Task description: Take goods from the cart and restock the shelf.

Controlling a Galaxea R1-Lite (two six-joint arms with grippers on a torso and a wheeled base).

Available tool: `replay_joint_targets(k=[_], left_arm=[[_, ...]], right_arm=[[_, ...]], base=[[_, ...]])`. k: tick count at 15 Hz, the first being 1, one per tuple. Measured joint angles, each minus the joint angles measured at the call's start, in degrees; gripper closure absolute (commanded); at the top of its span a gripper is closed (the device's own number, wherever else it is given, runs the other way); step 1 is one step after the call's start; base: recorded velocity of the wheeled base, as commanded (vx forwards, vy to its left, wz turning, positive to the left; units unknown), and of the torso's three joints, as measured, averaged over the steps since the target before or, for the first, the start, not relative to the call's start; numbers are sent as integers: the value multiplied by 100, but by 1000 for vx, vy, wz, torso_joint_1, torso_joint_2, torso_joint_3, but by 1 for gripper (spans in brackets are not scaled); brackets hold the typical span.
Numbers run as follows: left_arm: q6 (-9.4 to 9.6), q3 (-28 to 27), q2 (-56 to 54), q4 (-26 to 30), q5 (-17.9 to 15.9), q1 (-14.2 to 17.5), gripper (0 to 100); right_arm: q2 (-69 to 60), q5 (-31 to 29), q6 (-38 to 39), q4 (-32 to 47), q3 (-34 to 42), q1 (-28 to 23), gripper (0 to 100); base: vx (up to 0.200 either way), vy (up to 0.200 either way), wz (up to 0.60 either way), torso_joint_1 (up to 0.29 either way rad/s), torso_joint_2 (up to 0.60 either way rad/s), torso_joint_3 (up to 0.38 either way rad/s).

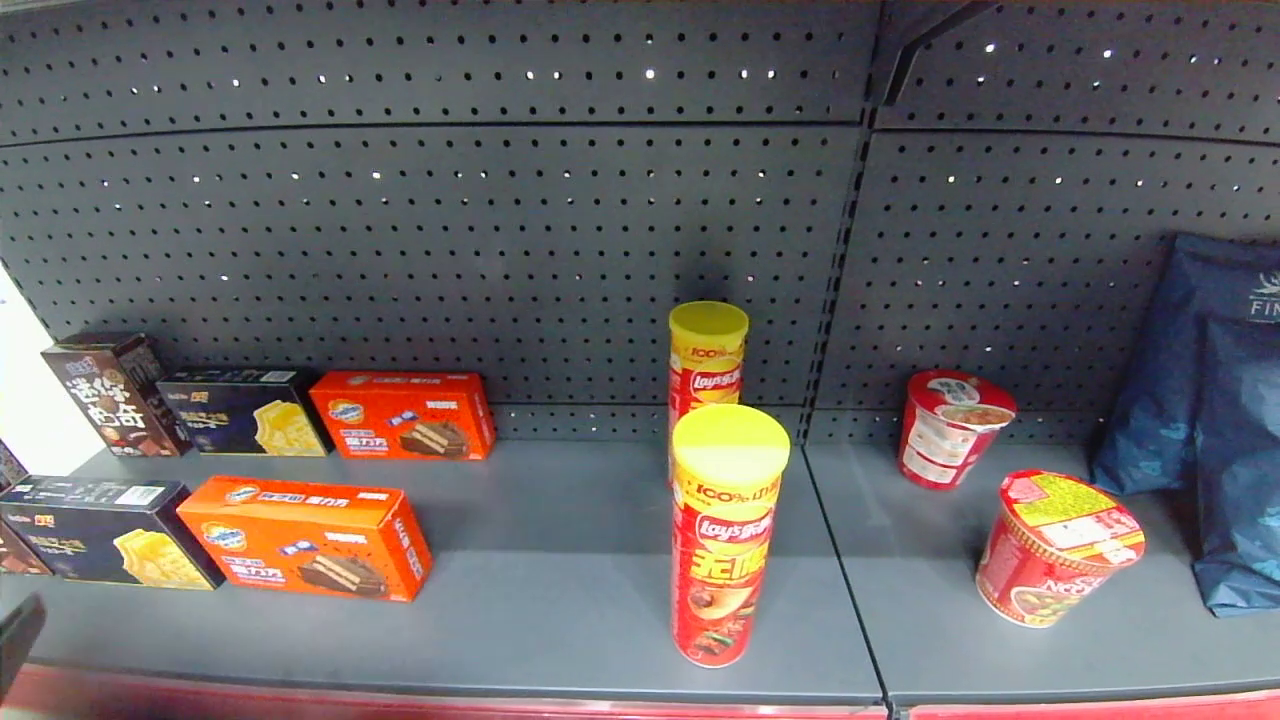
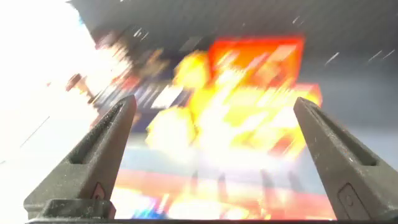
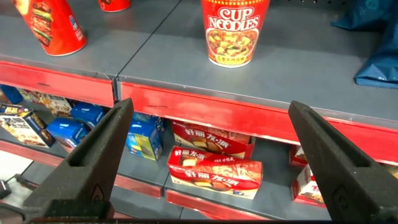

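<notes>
Grey metal shelf (image 1: 560,560), seen from the head view, directly ahead and partly stocked, with snacks in three groups before a perforated back panel (image 1: 450,250). At the middle stand two upright chip cans, red with yellow lids. The front chip can (image 1: 725,535) is near the edge and the rear chip can (image 1: 706,360) is straight behind it, close to the panel. To the robot's right are two red noodle cups with sealed lids, the front noodle cup (image 1: 1055,548) near the edge and the rear noodle cup (image 1: 950,415) further back, apart from it. Dark blue bags (image 1: 1210,400) lean on the panel at the far right. To the left, flat boxes lie in two rows. A front orange box (image 1: 305,538) lies beside a front dark box (image 1: 100,530). Behind them are a rear orange box (image 1: 405,414), a rear dark box (image 1: 245,410) and a brown box (image 1: 115,392).

The right wrist view looks from lower down and adds the shelf's red front edge (image 3: 249,109) and the tier beneath it, stocked with red cartons (image 3: 214,174) and blue cartons (image 3: 143,134). The right gripper (image 3: 211,106) hangs before that edge, its fingers spread wide with nothing between them, and the front noodle cup stands on the shelf beyond.

The left wrist view is badly blurred. The left gripper (image 2: 214,106) also has its fingers wide apart. Past them is orange and yellow packaging (image 2: 249,93) that cannot be identified.
</notes>
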Motion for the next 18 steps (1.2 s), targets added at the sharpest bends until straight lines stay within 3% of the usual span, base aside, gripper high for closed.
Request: replay_joint_targets(k=[2, 3, 6, 9, 11, 13, 15, 16, 18], left_arm=[[-5, 217, -992, 900, 140, 26, 0], [-21, 341, -1293, 1033, 77, 11, 0], [-119, 752, -1964, 1047, -396, -347, 0], [-308, 1045, -2428, 1074, -449, -879, 0], [-334, 1268, -2628, 1118, -369, -958, 0], [-330, 1320, -2650, 1126, -240, -369, 0], [-328, 1126, -2402, 1137, -197, 618, 0], [-333, 1083, -2288, 1113, -205, 916, 0], [-356, 1417, -2281, 850, -63, 1169, 0]], right_arm=[[0, -26, 0, 6, 0, -50, 0], [1, -33, -2, 9, 0, -110, 0], [80, -39, -291, 4, -11, -424, 0], [43, -44, -300, -16, -16, -527, 0], [4, -171, -276, -54, -11, -579, 0], [-7, -217, -239, -39, -6, -769, 0], [21, -216, -193, -28, -2, -1097, 0], [30, -213, -185, -28, 0, -1111, 0], [43, -213, -182, -26, 5, -1058, 0]], base=[[0, 0, 0, 0, 0, 0], [0, 0, 0, 0, 0, 0], [0, 0, 0, 0, 0, 0], [0, 0, 0, 0, 0, 0], [0, 0, 0, 0, 0, 0], [0, 0, 0, 0, 0, 0], [0, 0, 0, 0, 0, 0], [0, 0, 0, 0, 0, 0], [0, 0, 0, 0, 0, 0]])
